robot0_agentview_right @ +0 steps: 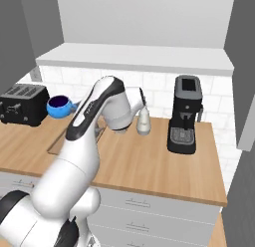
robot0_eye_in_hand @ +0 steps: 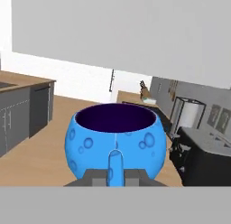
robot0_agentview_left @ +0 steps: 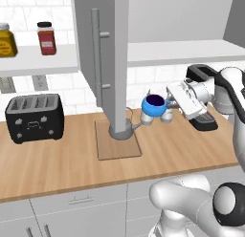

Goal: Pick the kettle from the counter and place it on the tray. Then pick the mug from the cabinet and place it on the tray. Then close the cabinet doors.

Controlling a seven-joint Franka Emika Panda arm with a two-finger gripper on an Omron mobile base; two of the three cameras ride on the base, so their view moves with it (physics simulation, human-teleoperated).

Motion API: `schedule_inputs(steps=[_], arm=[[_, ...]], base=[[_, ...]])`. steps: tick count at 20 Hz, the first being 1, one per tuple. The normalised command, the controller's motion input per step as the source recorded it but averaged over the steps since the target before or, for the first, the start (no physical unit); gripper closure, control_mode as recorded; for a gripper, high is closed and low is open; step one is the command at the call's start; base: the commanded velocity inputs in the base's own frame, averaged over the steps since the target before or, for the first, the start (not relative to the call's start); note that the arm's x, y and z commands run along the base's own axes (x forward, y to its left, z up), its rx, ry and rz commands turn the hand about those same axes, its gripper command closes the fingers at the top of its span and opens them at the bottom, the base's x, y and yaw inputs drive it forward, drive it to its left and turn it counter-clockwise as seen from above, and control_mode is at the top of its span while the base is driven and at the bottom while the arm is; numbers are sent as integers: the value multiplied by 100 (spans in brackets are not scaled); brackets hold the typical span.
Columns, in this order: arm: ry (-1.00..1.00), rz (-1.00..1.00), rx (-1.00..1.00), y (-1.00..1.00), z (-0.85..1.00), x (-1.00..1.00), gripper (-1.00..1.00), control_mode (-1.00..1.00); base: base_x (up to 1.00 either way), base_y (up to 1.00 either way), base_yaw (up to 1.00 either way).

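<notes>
Pinching the mug [robot0_eye_in_hand: 115,144] by its side handle was how your gripper [robot0_eye_in_hand: 115,172] looked in the hand view, dark fingertips tucked either side of that little blue loop. So the claw wasn't empty, it was clamped on the handle with the cup sitting upright, dark inside facing up.

Using the tray [robot0_agentview_left: 118,144] as the landmark: the mug [robot0_agentview_left: 154,105] hung in the air up and to the right of it, clear of the counter [robot0_agentview_left: 57,159] and not yet over the board. The kettle [robot0_agentview_left: 122,128] already sat on the tray's back half, partly hidden behind the open cabinet door [robot0_agentview_left: 103,54]. From the right base view the mug [robot0_agentview_right: 60,106] floated high up and nearer the camera than the tray, only appearing beside the toaster [robot0_agentview_right: 23,104].

Handling-wise, I'd guess it was a light, rigid, glazed thing, so slippery and chippy if it bumped the kettle. A handle grip lets the cup swing, so you'd have wanted to go slow and set it on the bare front part of the tray, next to the kettle and not touching.

Both cabinet doors were open at that point, so closing them was left to do.
</notes>
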Motion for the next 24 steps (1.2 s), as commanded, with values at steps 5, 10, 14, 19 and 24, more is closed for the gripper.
schedule_inputs(steps=[5,10,14,19,24], arm=[[0,14,-1,20,-72,6,100,-100],[0,12,0,13,-73,11,100,-100],[0,6,0,13,-67,29,100,-100],[0,0,0,15,-54,43,100,-100],[0,0,0,12,-49,46,100,-100]], base=[[0,0,0],[0,0,0],[0,0,0],[0,0,0],[0,0,0]])
